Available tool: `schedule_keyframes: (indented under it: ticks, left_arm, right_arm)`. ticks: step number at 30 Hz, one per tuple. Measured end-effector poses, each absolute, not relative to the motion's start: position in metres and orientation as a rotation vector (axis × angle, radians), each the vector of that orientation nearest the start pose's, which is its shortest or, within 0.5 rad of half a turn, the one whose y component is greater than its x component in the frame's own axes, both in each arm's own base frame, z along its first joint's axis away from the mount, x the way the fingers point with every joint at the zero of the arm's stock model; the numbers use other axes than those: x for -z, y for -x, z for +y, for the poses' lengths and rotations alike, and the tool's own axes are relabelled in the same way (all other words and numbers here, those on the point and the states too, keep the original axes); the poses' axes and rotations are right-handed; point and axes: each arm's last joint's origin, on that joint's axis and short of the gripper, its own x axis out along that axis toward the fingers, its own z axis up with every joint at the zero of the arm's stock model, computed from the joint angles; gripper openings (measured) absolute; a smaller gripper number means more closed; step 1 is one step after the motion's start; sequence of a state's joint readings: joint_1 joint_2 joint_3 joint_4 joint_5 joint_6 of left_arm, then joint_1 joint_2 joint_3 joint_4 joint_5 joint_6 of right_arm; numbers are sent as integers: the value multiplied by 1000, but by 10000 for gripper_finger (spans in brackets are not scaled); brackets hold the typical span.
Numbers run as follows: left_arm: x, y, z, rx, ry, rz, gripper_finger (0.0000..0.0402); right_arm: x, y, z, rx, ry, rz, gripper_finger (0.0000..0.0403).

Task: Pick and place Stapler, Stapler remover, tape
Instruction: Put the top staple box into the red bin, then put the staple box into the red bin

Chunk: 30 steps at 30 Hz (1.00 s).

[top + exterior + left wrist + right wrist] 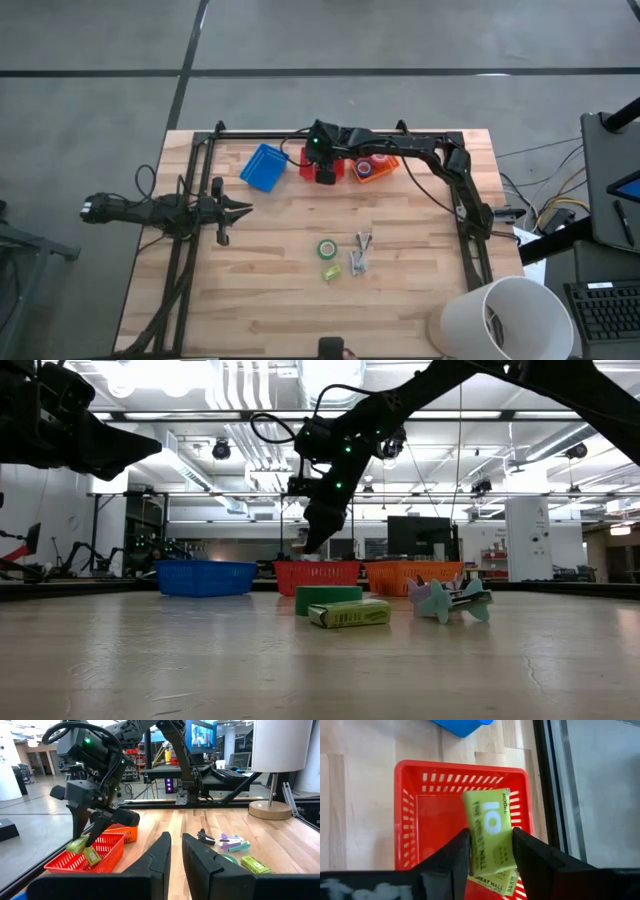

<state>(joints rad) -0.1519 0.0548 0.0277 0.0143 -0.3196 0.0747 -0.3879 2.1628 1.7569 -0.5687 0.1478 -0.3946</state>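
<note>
My right gripper [491, 832] hangs over the red basket [402, 820] at the table's far side, pointing steeply down, shut on a yellow-green stapler [487, 827]. A second yellow-green piece [492, 881] shows just below it. On the table's middle lie a green tape roll [327, 248], on its flat side, another yellow-green stapler [332, 271] and the stapler removers [360, 250]. My left gripper [238, 210] waits level at the table's left, a narrow gap between its fingers and nothing in it. My right gripper has the stapler's two long sides [476, 847] between its two fingers, which lie along it. The fingers slant down from above and from the table's right. The stapler hangs tilted over the red basket's inside, its printed face up and its far end sticking out past the fingertips.
A blue basket [264, 167] stands left of the red one. To the red one's right an orange basket [392, 165] holds some things. A white lampshade [500, 320] rises at the near right corner. Black rails [190, 180] frame the table's left, far and right sides.
</note>
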Motion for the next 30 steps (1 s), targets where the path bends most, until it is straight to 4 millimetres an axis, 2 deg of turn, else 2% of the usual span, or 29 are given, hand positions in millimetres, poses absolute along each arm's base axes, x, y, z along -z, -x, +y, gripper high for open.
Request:
schedule_keyframes:
  ticks: [10, 14, 18, 22, 30]
  left_arm:
    - [-170, -98, -6, -167, -78, 19, 51]
    - [-170, -98, -6, -167, -78, 19, 51]
    - [-170, -98, -6, -168, -78, 19, 51]
    - [-170, -98, -6, -167, -78, 19, 51]
    - [-170, -98, -6, -168, -78, 19, 51]
  right_arm:
    - [-200, -432, -178, 292, 203, 1086, 213]
    - [-208, -431, -160, 237, 157, 1102, 225]
    - [-224, -433, -129, 152, 108, 1076, 224]
    - [-230, -437, -92, 58, 98, 1074, 220]
    - [-233, -442, -2, -135, 99, 1086, 220]
